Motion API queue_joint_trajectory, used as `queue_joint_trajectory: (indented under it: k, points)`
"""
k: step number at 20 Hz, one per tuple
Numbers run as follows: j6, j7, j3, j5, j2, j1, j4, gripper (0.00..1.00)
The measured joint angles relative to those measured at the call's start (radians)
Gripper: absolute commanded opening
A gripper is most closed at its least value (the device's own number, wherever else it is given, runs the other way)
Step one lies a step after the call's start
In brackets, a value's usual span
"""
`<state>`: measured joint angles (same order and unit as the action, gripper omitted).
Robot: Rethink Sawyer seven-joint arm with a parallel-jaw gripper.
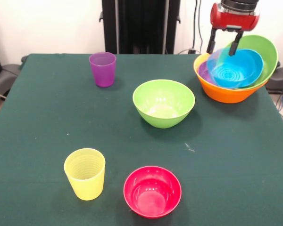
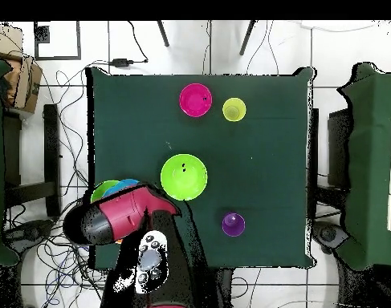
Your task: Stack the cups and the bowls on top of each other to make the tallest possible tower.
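The tower (image 1: pixel 225 95) stands at the table's far right corner: a large orange bowl holding a shallow purple bowl (image 1: pixel 205 73), a tilted lime green bowl (image 1: pixel 266 49) and a blue bowl (image 1: pixel 238 68) leaning inside it. My gripper (image 1: pixel 223 45) hangs just above the pile's back rim, open and empty. A purple cup (image 1: pixel 103 68), a lime green bowl (image 1: pixel 163 102), a ribbed yellow cup (image 1: pixel 85 173) and a pink-red bowl (image 1: pixel 152 191) stand apart on the table. In the overhead view my arm (image 2: pixel 122 216) hides most of the tower (image 2: pixel 108 189).
The green table cloth (image 1: pixel 47 117) ends close to the right of the tower. In the overhead view the pink-red bowl (image 2: pixel 195 99), yellow cup (image 2: pixel 234 110), green bowl (image 2: pixel 184 177) and purple cup (image 2: pixel 234 224) are spread over the table.
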<state>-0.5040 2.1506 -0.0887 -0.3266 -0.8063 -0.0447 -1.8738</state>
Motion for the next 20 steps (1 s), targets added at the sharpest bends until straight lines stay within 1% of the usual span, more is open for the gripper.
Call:
queue_joint_trajectory:
  k: [12,16,20]
  points:
    - [0.0,0.0,0.079,0.039,0.013,-0.088,0.0,1.0]
    - [0.0,0.0,0.095,0.05,0.013,-0.103,0.0,1.0]
    - [0.0,0.0,0.099,0.055,0.013,-0.098,0.0,1.0]
